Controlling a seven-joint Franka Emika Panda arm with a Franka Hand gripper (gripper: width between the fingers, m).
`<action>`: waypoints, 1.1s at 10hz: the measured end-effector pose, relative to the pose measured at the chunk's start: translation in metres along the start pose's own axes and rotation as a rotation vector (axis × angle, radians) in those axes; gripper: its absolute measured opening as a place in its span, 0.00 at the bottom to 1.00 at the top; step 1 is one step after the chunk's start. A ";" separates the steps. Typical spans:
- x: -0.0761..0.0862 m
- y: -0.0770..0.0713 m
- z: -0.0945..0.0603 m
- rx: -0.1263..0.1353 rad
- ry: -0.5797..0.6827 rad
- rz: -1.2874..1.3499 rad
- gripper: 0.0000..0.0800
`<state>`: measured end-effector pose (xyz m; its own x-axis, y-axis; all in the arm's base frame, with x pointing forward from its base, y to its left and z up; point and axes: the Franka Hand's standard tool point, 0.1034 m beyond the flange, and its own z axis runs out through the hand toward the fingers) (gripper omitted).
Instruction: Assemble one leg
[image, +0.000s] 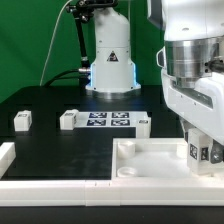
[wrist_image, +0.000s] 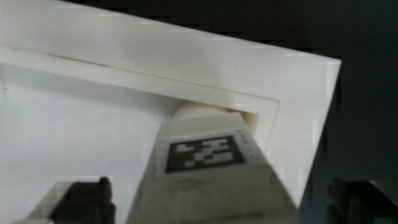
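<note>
Fitting step: leg (image: 198, 152) sits between the pincer's (image: 197, 160) fingers (wrist_image: 80, 197), grip opening; tray (image: 150, 162) corner lies beneath; next likely needs aligned lowering, then twisting.

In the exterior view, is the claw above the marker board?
No, the claw hangs over the white tray, nearer the camera than the marker board.

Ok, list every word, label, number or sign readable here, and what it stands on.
No words, brands or numbers can be read in either view.
Dark triangular sign on the robot base: too blurred to read.
Tags on the marker board: black-and-white patterns, no text.
Tag on the leg: pattern only, no text.
</note>
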<state>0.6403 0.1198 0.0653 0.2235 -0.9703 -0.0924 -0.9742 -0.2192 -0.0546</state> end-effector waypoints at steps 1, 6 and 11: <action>-0.002 0.000 0.000 -0.001 -0.001 -0.016 0.80; -0.006 -0.001 0.000 -0.003 -0.001 -0.526 0.81; -0.011 0.001 0.003 -0.014 0.016 -0.981 0.81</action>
<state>0.6371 0.1311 0.0631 0.9338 -0.3579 0.0012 -0.3564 -0.9302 -0.0877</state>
